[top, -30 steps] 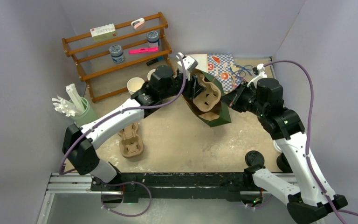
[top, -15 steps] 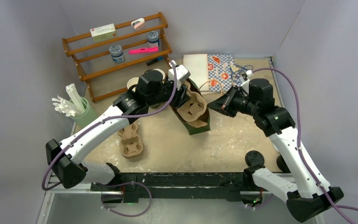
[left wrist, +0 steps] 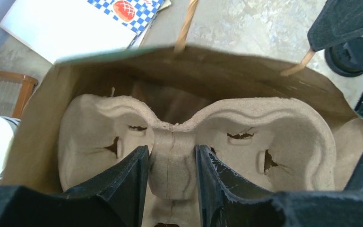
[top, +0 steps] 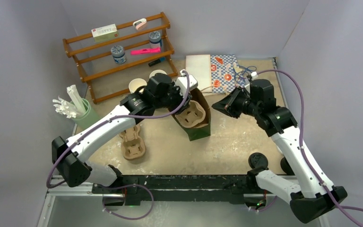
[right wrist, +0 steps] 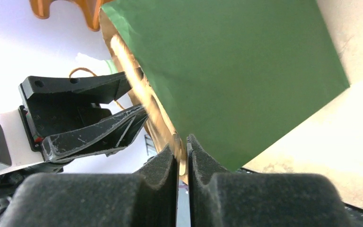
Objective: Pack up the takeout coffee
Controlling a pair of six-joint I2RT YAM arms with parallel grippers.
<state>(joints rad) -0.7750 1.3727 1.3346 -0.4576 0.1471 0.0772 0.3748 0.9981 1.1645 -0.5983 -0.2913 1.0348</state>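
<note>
- The left claw (left wrist: 171,152) pinches the middle ridge of the cardboard cup tray (left wrist: 274,127), one finger on each side, inside the bag (left wrist: 217,66).
- The tray fills the bag's mouth, with its edges close to the brown inner walls. How far it hangs above the bag's bottom is hidden.
- The right claw (right wrist: 181,144) is out to the right of the bag, clear of the rim. Its fingers are pressed almost together and the bag's cord handle runs into the slit between them, so it looks like a pinch on the handle.
- The step in hand, as I judge it, is seating the tray in the bag.
- To do it well, lower the tray level and straight so no corner snags a wall. Let the right claw hold the mouth wide until the tray lies flat on the bottom, and only then release the ridge.
- Loose black lids lie on the table (top: 170,153), to the right of the bag and nearer the arm bases. They are well apart from both claws and not yet packed.
</note>
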